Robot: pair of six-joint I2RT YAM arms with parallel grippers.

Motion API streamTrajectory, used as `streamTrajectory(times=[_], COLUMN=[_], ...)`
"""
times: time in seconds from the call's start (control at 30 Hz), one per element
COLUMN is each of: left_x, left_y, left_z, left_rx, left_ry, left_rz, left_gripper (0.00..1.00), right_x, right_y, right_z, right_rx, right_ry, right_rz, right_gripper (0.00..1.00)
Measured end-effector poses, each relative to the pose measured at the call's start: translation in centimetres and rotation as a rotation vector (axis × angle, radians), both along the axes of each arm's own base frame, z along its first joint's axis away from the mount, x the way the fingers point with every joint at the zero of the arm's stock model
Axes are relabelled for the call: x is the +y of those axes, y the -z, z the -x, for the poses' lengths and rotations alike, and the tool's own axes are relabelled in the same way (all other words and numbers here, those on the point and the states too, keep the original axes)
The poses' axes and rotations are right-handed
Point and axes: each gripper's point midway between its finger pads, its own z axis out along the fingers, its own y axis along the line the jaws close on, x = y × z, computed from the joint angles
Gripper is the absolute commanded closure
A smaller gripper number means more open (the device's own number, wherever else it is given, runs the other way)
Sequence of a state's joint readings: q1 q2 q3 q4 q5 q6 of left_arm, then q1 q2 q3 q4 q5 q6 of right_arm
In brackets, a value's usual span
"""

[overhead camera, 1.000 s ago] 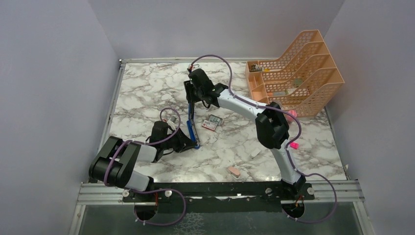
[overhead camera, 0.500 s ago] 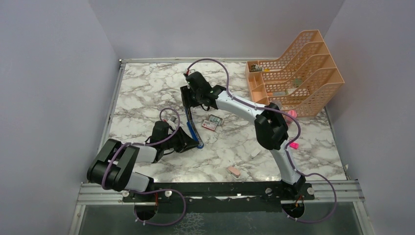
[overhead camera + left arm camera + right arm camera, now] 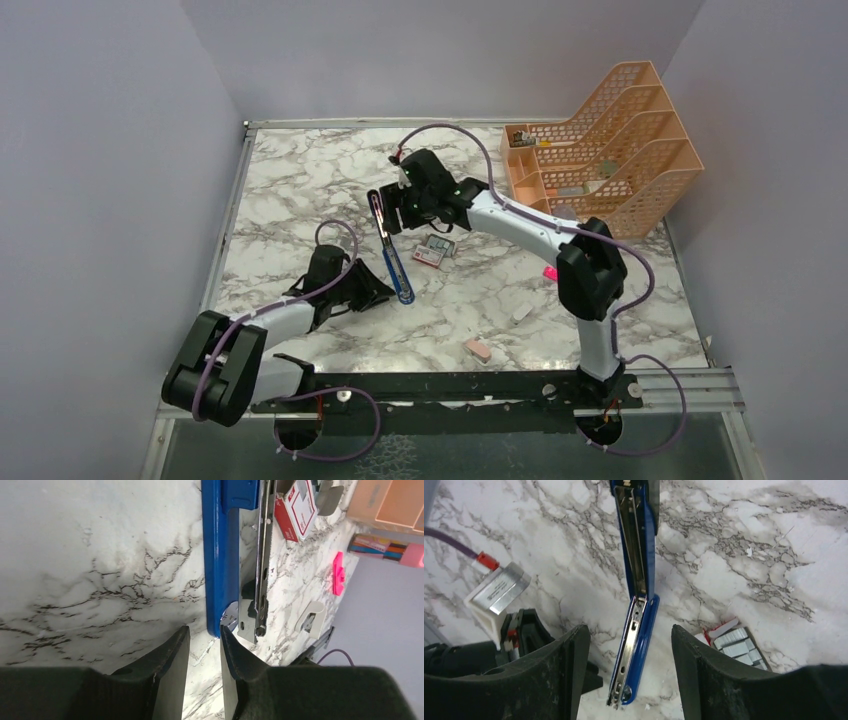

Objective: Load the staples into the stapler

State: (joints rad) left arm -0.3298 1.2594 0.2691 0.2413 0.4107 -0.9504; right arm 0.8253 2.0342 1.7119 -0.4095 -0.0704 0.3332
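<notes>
Blue stapler lies swung open, mid-table, running far to near. Left gripper sits just short of its near end, jaws narrowly apart, holding nothing. Right gripper hangs above its middle, jaws wide, empty. Staples lie just right of it.

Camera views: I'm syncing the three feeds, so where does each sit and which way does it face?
Top external: above and behind the bases, looking down on the marble table; left arm and right arm show.
Left wrist: low, facing along the opened stapler; left pincer at bottom.
Right wrist: higher, looking down into the stapler's channel; right pincer at bottom.
Shared: all see the stapler; both wrists catch the staple box.
</notes>
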Motion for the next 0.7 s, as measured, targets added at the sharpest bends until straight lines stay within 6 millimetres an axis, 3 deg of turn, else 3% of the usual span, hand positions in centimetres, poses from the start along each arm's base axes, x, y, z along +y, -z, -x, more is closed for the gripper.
streamTrajectory(times=[0.17, 0.33, 0.5, 0.7], left_x=[1.0, 2.2, 2.8, 3.2], left_y=[-0.2, -1.4, -5.7, -11.2], left_z=[-0.2, 0.2, -0.2, -1.0], left_rx=[-0.003, -0.036, -0.152, -0.297], left_ry=[-0.019, -0.038, -0.058, -0.053], left_rz=[-0.069, -0.126, -0.135, -0.148], left_gripper=[0.6, 0.46, 0.33, 0.19], right_x=[-2.2, -5.9, -9.6, -9.1], right_y=[-1.5, -0.5, 2.9, 6.6], right_z=[3.0, 6.4, 10.8, 16.5], right_rx=[0.029, 0.063, 0.109, 0.148], right_ry=[-0.008, 0.005, -0.004, -0.118], right_rz=[-0.034, -0.005, 0.085, 0.178], right_gripper=[0.34, 0.34, 0.33, 0.31])
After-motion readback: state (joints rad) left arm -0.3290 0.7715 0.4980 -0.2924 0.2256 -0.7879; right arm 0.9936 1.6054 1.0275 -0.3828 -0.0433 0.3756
